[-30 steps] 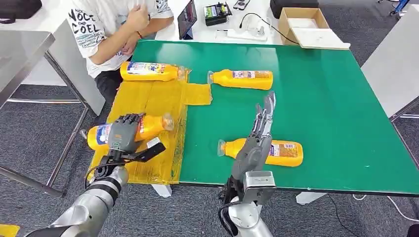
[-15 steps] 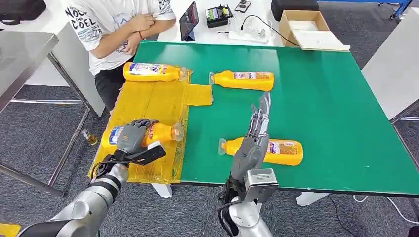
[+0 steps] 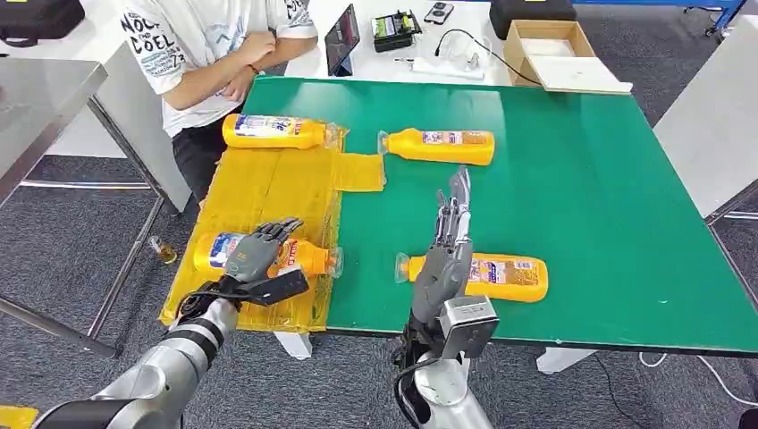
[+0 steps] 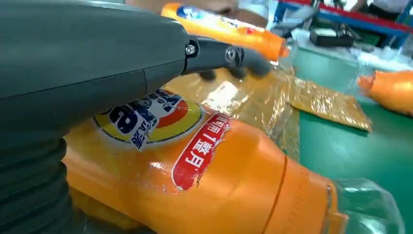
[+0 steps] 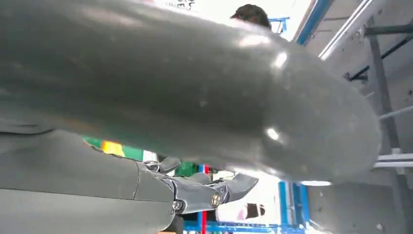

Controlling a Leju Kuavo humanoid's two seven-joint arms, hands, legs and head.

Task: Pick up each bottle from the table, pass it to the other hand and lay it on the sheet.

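Note:
Four orange bottles lie on their sides. One bottle [image 3: 308,257] rests on the yellow sheet [image 3: 268,183] near its front edge, and my left hand [image 3: 257,261] hovers over it with fingers [image 4: 229,56] stretched out above its body [image 4: 209,185], not wrapped round it. A second bottle [image 3: 273,131] lies at the sheet's far end. A third bottle [image 3: 440,146] lies on the green table [image 3: 590,179] beyond the sheet. The fourth bottle [image 3: 511,276] lies near the table's front edge. My right hand [image 3: 447,255] stands raised in front of its neck, fingers straight and empty.
A person [image 3: 210,49] stands with folded arms at the table's far left corner, close to the sheet. Behind the green table a white table carries a tablet [image 3: 340,37], a cardboard box [image 3: 547,45] and cables. The right third of the green table is bare.
My left hand carried its bottle rightward and down onto the sheet, then its fingers lifted off the bottle. My right hand drifted slightly left, still raised.

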